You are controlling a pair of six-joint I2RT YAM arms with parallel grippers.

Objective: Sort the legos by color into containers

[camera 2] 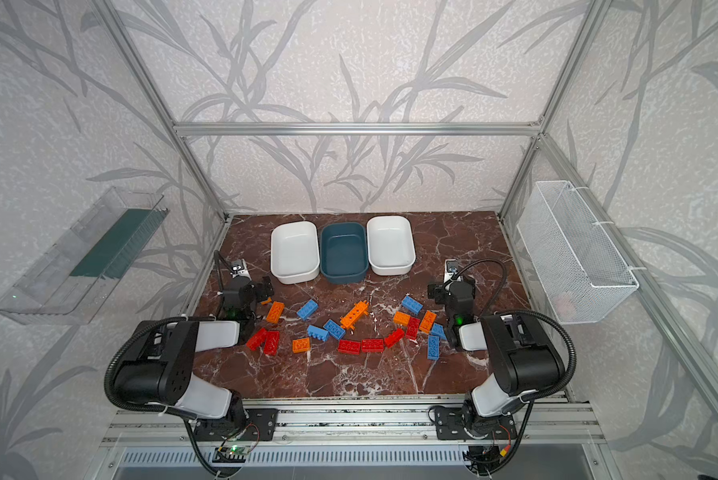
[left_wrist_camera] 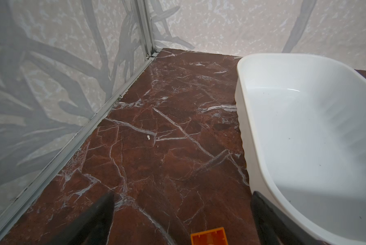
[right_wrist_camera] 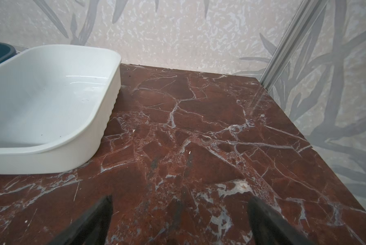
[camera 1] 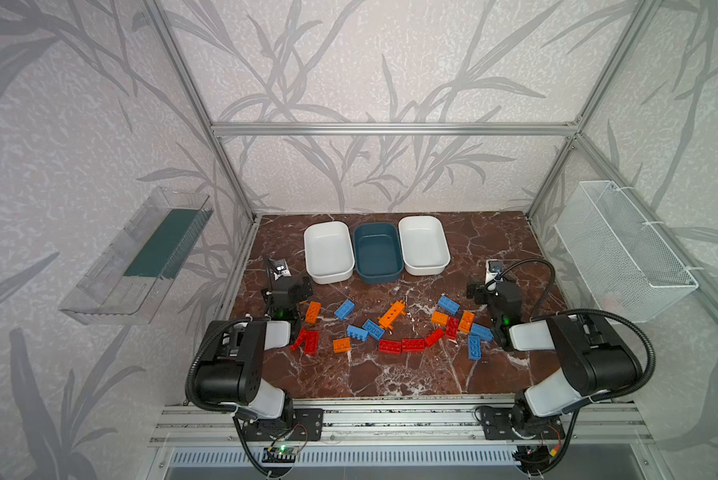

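Observation:
Several red, orange and blue legos lie scattered across the middle of the marble table (camera 1: 390, 378), among them a long orange piece with pegs (camera 1: 391, 314), a blue brick (camera 1: 344, 309) and a red brick (camera 1: 389, 346). Behind them stand three empty containers in a row: a white tub (camera 1: 328, 251), a teal tub (camera 1: 378, 251) and a white tub (camera 1: 423, 245). My left gripper (camera 1: 303, 289) hovers open at the pile's left end, over a small orange piece (left_wrist_camera: 208, 236), beside the white tub (left_wrist_camera: 243, 127). My right gripper (camera 1: 475, 293) stands open at the right end, holding nothing.
A clear plastic tray (camera 1: 141, 257) hangs on the left wall and a white wire mesh basket (camera 1: 623, 249) on the right wall. Aluminium frame posts stand at the back corners. A metal rail (camera 1: 390, 419) runs along the front edge.

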